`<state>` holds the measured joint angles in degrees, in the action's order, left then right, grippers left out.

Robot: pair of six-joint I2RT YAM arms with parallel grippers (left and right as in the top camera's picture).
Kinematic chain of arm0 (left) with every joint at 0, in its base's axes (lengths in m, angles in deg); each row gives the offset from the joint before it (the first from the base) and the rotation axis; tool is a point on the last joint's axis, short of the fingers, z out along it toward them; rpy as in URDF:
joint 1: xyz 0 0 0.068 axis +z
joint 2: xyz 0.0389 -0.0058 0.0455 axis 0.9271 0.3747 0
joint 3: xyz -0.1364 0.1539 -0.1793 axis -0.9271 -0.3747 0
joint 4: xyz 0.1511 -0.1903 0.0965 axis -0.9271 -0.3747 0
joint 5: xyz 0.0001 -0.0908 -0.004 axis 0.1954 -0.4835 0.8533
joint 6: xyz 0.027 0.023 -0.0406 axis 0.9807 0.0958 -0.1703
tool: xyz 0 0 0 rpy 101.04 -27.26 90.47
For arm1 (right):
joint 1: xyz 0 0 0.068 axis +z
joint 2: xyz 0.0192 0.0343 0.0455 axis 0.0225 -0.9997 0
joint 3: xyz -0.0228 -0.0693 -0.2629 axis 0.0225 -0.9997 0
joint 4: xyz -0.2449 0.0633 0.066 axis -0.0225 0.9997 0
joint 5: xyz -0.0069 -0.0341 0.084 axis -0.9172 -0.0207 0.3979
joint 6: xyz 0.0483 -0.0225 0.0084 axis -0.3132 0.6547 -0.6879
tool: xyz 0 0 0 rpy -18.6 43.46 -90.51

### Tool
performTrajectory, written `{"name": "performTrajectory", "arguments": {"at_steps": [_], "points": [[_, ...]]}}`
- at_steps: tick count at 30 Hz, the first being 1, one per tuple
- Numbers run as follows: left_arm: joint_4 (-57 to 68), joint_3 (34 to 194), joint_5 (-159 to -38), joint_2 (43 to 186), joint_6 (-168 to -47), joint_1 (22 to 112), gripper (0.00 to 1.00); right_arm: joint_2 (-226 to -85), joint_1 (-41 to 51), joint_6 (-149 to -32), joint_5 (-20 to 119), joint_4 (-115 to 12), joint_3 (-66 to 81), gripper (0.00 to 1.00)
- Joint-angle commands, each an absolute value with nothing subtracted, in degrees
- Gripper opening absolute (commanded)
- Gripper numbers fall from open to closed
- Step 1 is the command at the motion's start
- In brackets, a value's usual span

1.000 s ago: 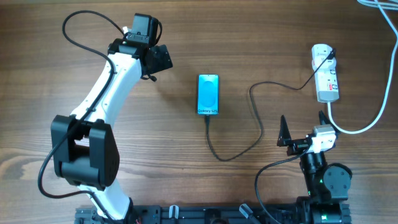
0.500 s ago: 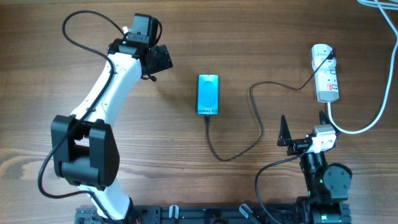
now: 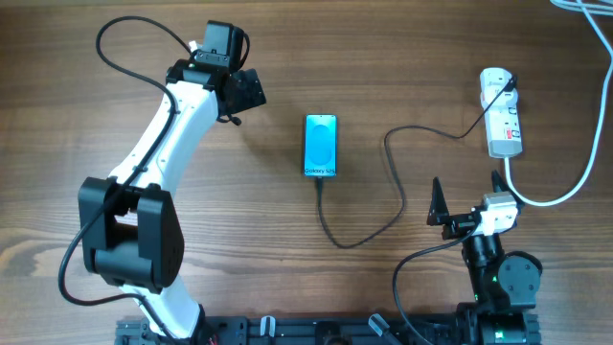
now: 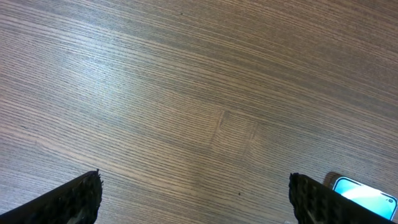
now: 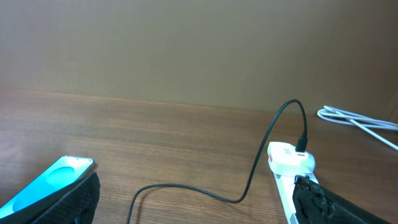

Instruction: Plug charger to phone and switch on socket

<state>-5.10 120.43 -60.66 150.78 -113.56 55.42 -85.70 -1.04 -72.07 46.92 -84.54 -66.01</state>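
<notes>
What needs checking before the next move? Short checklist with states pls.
1. Left gripper open and empty: ok.
2. Right gripper open and empty: ok.
3. Phone flat on the table, screen lit: ok.
4. Charger tip in the phone: the cable end meets the phone's short edge nearest the robot, but whether it is fully seated: cannot tell.
5. Charger's other end in the socket: the black cable enters the socket's far end: ok.
6. Socket switched on: cannot tell; the red marks are too small to read.
</notes>
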Motion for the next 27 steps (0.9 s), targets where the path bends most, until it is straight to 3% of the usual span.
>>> {"name": "performTrajectory", "arguments": {"at_steps": [1, 27], "points": [[-5.14, 120.19, -59.76, 150.56, -114.08, 55.37, 1.00, -84.92, -0.82, -72.48, 45.96, -84.65, -66.07, 1.00], [-9.84, 120.15, -60.79, 149.73, -113.42, 55.37, 1.00, -84.92, -0.82, -72.48, 45.96, -84.65, -66.07, 1.00]]}}
